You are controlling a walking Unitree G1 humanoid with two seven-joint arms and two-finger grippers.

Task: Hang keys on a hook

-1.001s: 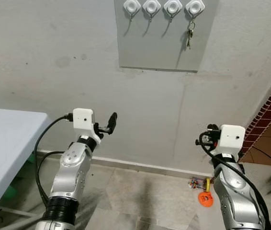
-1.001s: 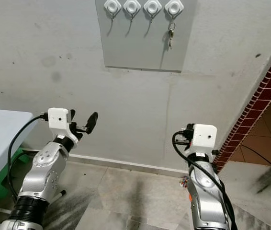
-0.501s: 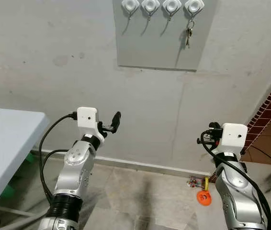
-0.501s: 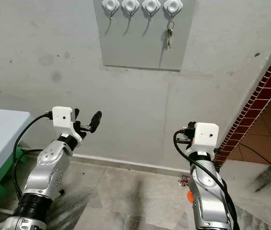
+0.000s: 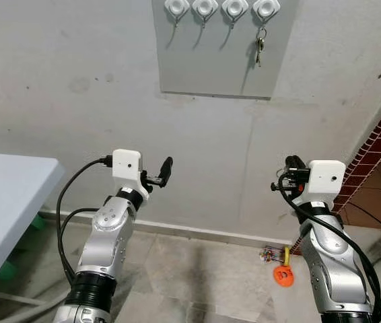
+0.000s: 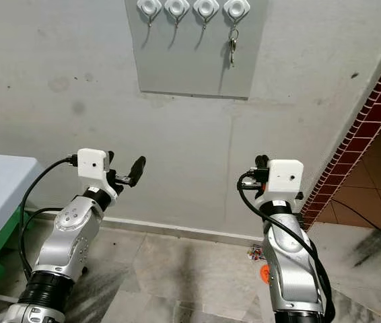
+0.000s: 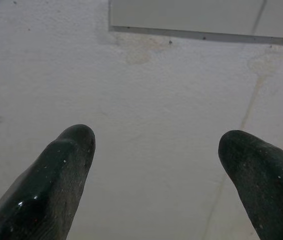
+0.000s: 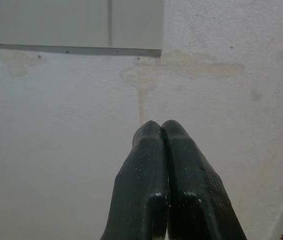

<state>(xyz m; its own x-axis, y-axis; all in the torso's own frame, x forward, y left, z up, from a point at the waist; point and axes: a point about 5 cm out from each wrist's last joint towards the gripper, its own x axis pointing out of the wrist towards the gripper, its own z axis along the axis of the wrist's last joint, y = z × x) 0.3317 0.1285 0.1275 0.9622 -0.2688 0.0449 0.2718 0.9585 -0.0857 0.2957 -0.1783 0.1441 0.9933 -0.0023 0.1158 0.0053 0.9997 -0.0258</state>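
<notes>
A bunch of keys (image 5: 260, 44) hangs from the rightmost of several white hooks (image 5: 266, 8) on a grey wall panel (image 5: 211, 64) high on the wall. My left gripper (image 5: 158, 176) is raised at chest height well below the panel, its fingers (image 7: 56, 180) spread open with nothing between them. My right gripper (image 5: 290, 169) is held up on the right at the same height, fingers (image 8: 164, 170) pressed together and empty, pointing at the wall below the panel's lower edge (image 8: 76, 49).
A white table (image 5: 5, 202) juts in at the left. On the tiled floor by the wall lie an orange object (image 5: 283, 273) and a small multicoloured item (image 5: 268, 254). A red brick-tiled wall (image 5: 379, 145) rises at the right.
The camera view has shifted slightly right, so the panel sits a little further left and higher. The left arm has edged a little to the right. Keys stay on the hook.
</notes>
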